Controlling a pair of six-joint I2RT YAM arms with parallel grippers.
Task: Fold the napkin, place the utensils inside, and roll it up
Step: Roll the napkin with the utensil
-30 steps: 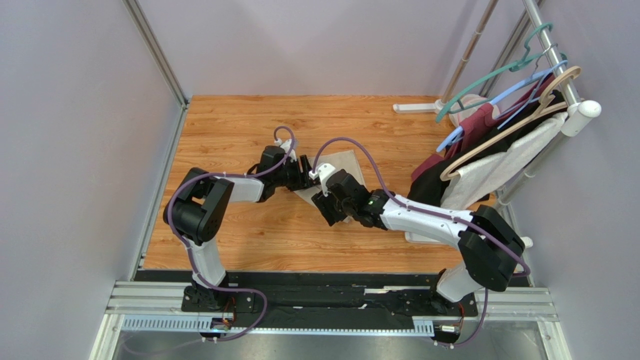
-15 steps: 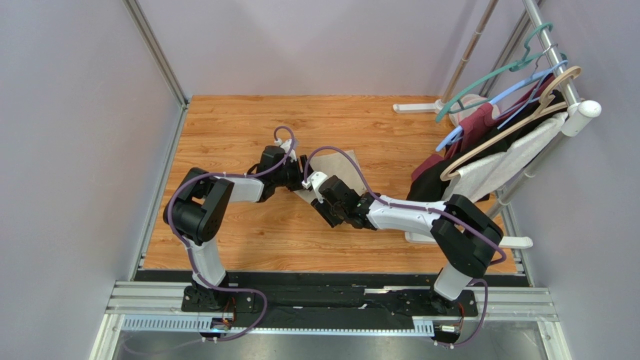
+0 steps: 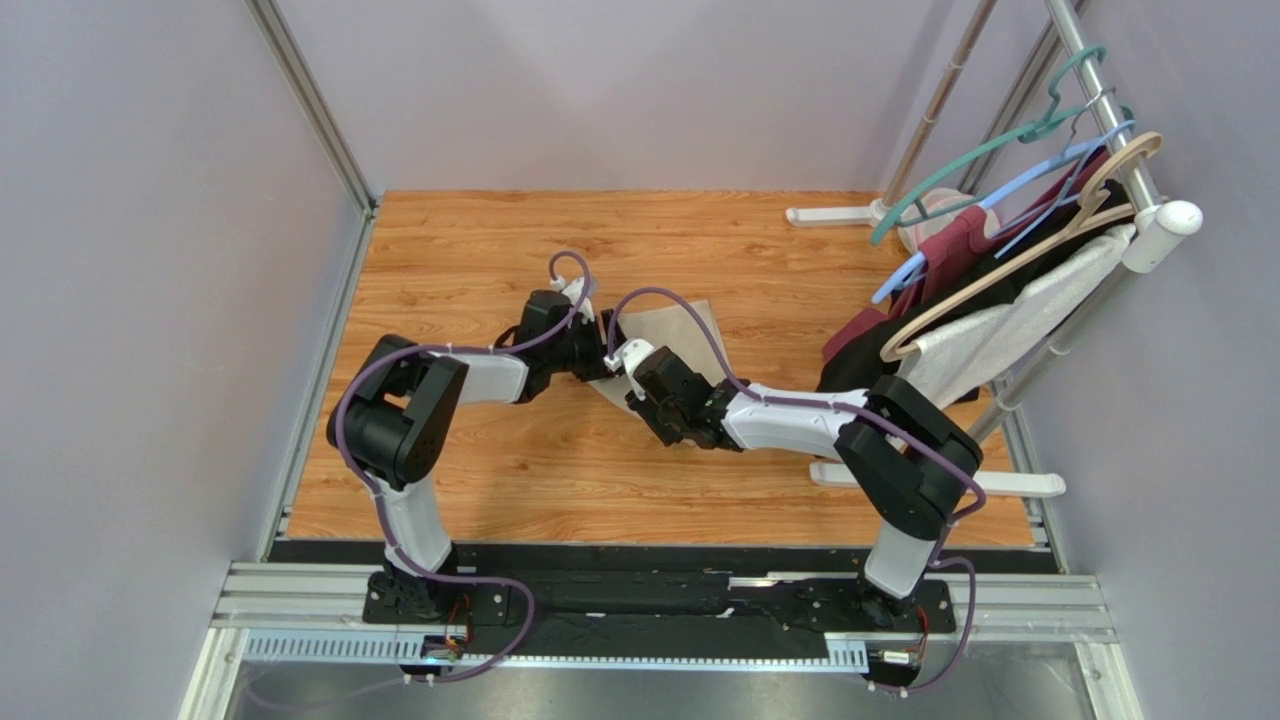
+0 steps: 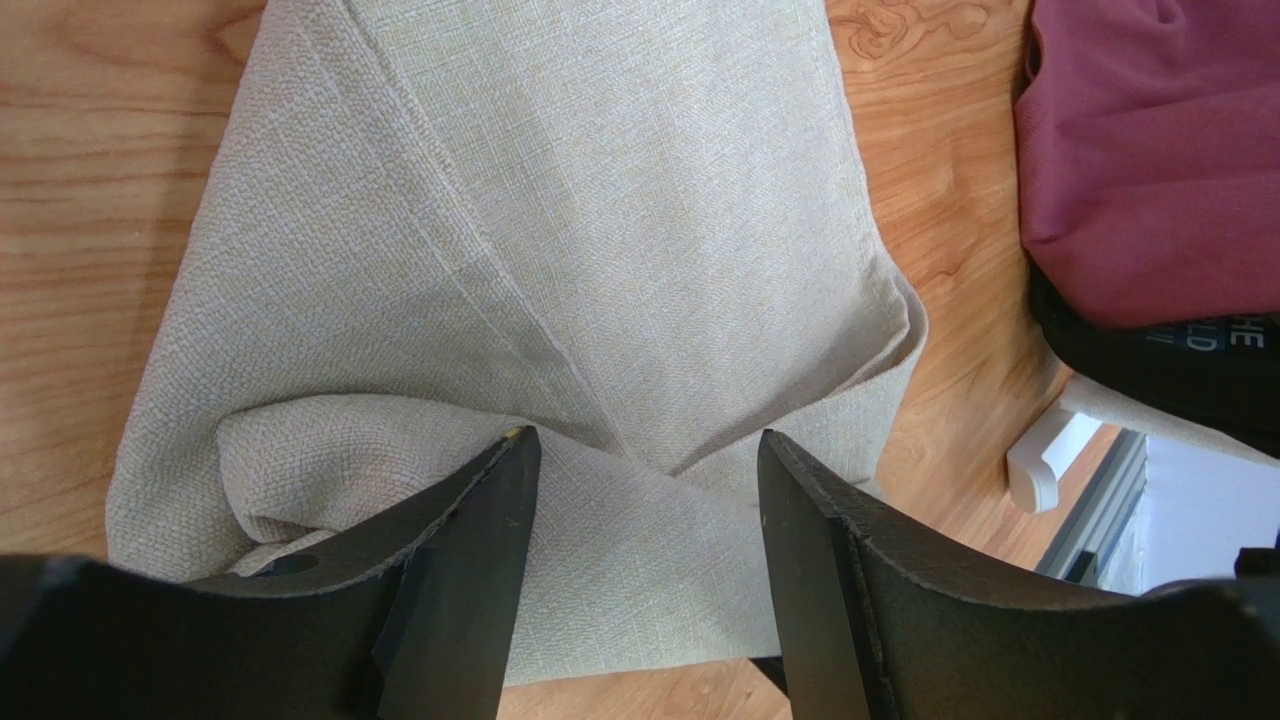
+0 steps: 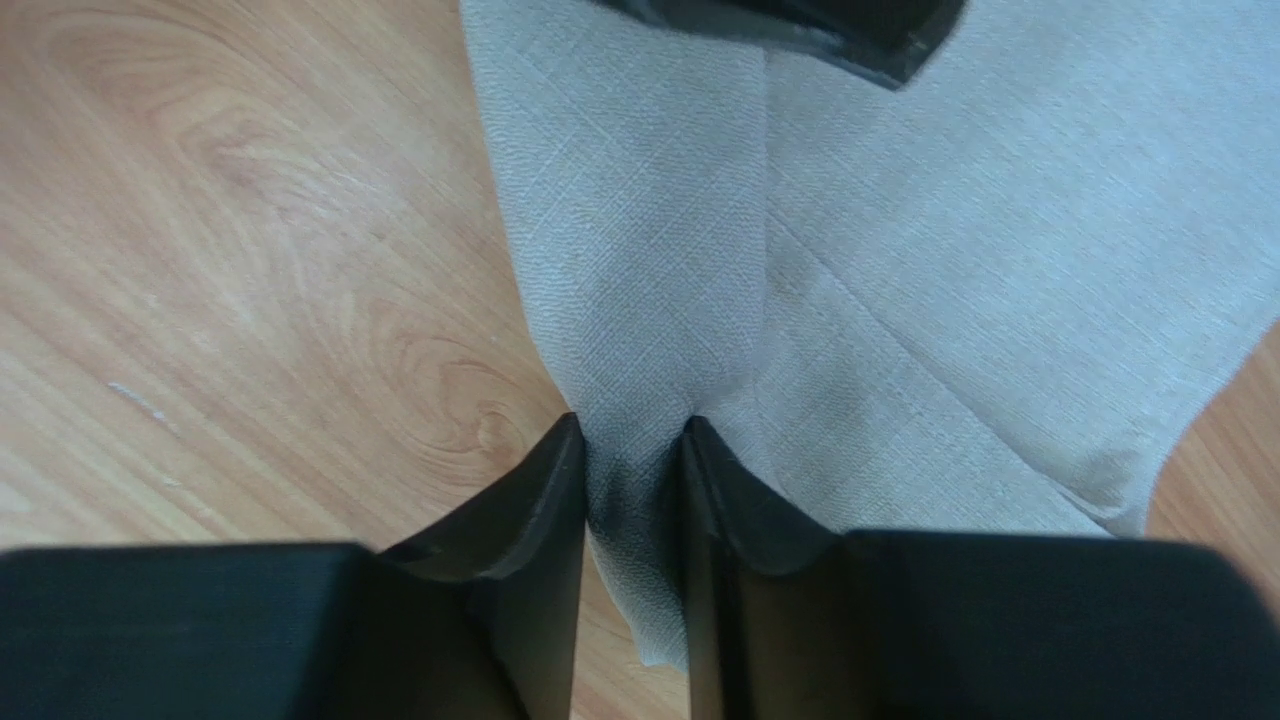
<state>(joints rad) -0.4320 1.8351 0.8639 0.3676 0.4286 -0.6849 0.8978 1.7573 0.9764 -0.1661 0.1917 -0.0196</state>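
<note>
Top view: the napkin [image 3: 684,320] lies at the centre of the frame on the wooden desk [image 3: 481,255], where both arms meet over its lower-left part.

Left wrist view: the cloth is a plain beige-tan weave with a stitched hem, folded over itself so that straight diagonal edges cross its middle and a loose flap curls at the lower left. The left hand [image 4: 643,458] is spread, its two dark fingers [image 4: 481,525] standing apart just above or on the lower flap; contact cannot be judged. A maroon garment [image 4: 1157,135] occupies the upper right corner, apart from the napkin.

Right wrist view: the right hand [image 5: 631,450] has its fingers drawn close together, pinching a narrow ridge of the napkin's lower-left edge. Creases run from the grip toward the upper right.
</note>
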